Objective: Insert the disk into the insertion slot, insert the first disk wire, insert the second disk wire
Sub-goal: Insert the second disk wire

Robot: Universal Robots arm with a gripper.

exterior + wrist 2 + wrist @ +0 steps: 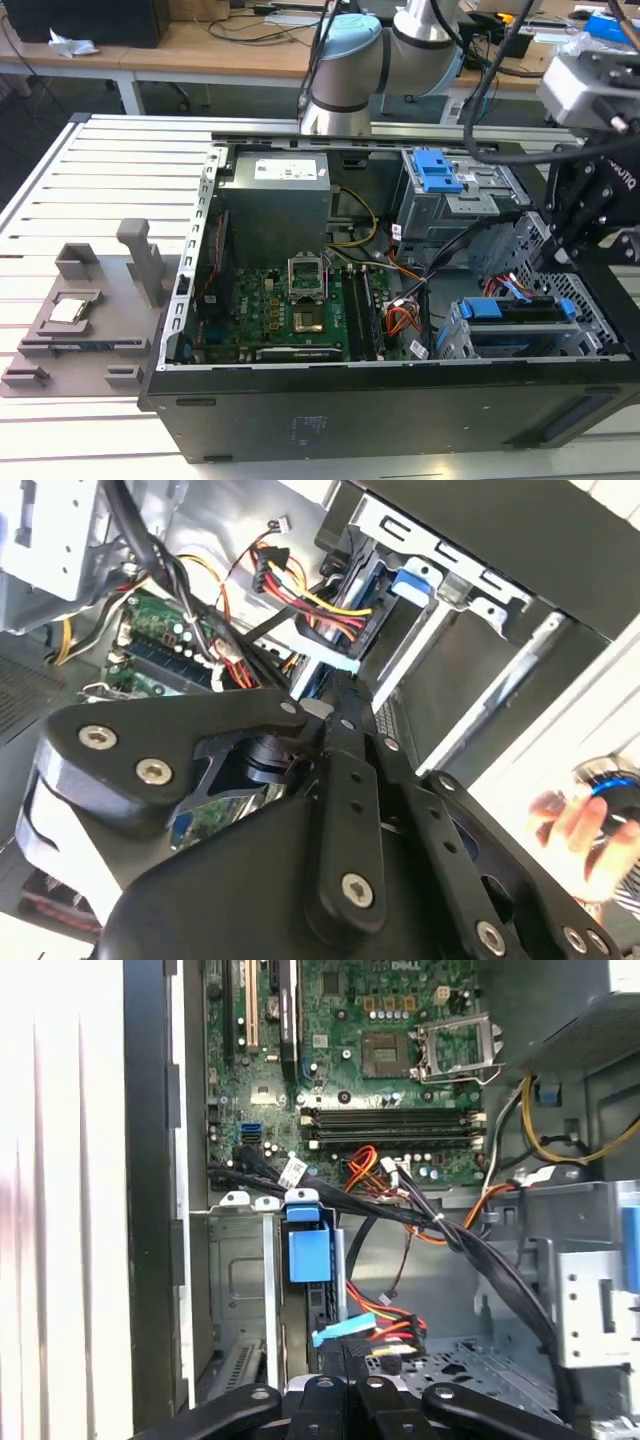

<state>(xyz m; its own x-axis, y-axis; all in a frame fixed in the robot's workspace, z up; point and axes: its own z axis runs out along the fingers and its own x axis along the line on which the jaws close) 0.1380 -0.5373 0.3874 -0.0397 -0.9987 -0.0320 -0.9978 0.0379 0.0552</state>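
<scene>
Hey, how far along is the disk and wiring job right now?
The disk sits in the insertion slot. The first disk wire reaches the disk's rear. The gripper is at the blue plug of the second disk wire; whether that is seated, I cannot tell.

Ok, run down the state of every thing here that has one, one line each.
computer case: side open.
disk: seated in the insertion slot.
first disk wire: plug at the disk's end, looks plugged in.
second disk wire: blue plug at the disk's end, right by the hand; seating unclear.
CPU socket: frame swung open.
</scene>
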